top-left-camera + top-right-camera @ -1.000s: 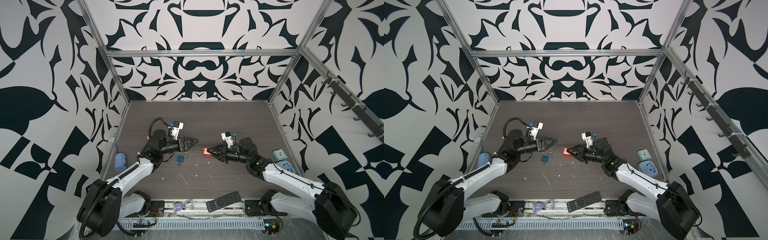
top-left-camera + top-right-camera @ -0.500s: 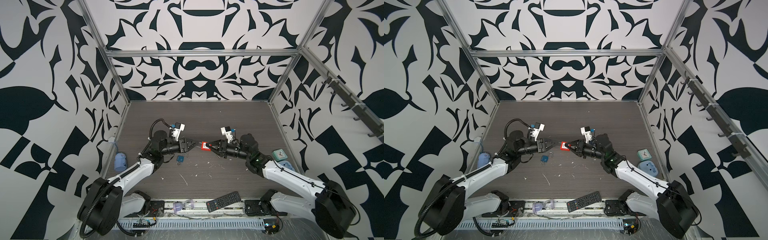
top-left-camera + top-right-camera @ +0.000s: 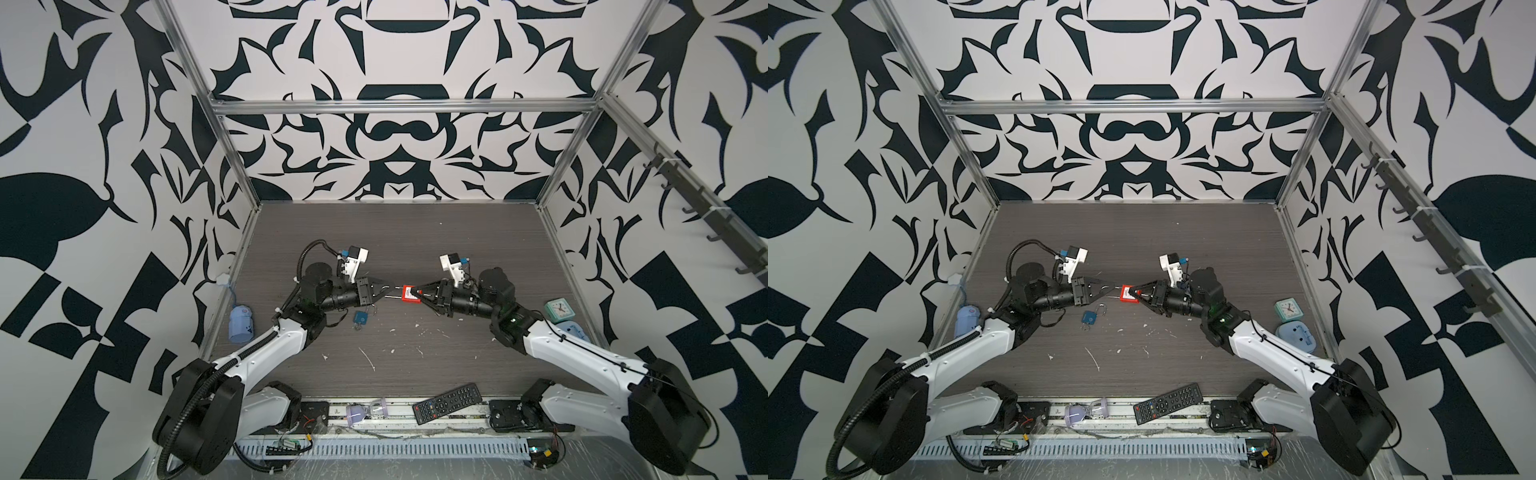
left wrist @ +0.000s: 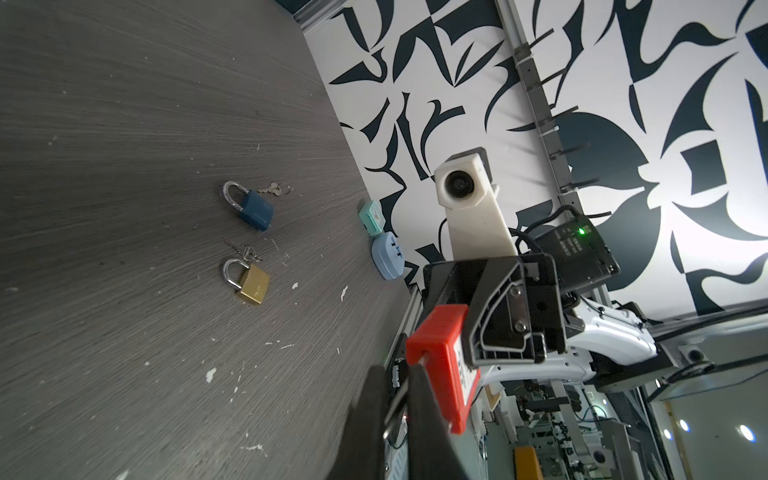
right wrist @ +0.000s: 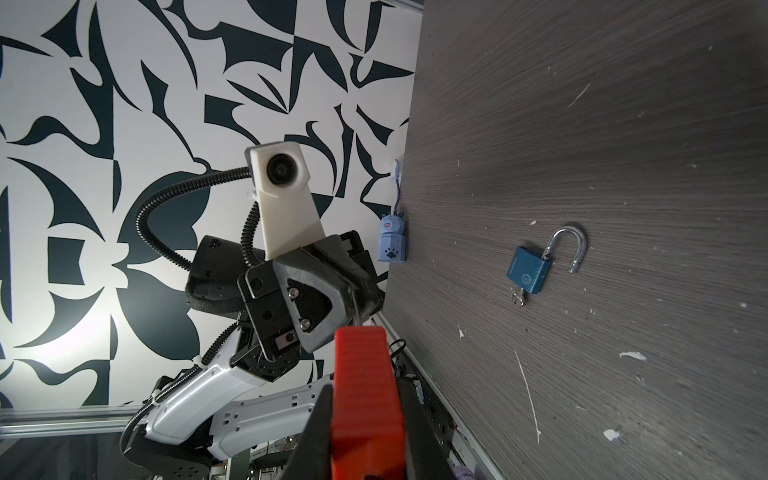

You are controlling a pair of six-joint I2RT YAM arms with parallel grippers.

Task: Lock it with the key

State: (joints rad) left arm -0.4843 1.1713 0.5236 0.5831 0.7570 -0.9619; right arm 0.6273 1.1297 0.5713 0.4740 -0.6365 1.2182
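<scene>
Moved: since a second ago the right gripper has risen a little over the middle of the table [image 3: 395, 241], and the left gripper [image 3: 390, 289] has gone from spread wide to clamped.
Left arm: reaches in from the front-left base, forearm climbing, wrist about level, fingers pointing right.
Right arm: mirrors it from the front-right base, fingers pointing left.
Left tool: pinched tight on a thin metal piece [image 4: 395, 402] that juts from the end of the red padlock [image 3: 409, 292]; shackle or key, cannot tell.
Right tool: the right gripper [image 3: 419, 294] grasps the red padlock by its body.
Red padlock: in the air between the two grippers, clear of the table.
Padlocks: four. The red one; an open blue padlock [image 5: 530, 270] on the table near the left gripper; and, in the left wrist view, a closed blue padlock [image 4: 254, 209] and a brass padlock [image 4: 251, 283] near each other.
Keys: a key [image 5: 518, 298] at the open blue padlock's base; a key bunch [image 4: 274, 190] just beside the closed blue padlock; a second key bunch [image 4: 246, 251] just beside the brass padlock.
Others: one remote [image 3: 448, 403], one clock [image 3: 558, 309].
</scene>
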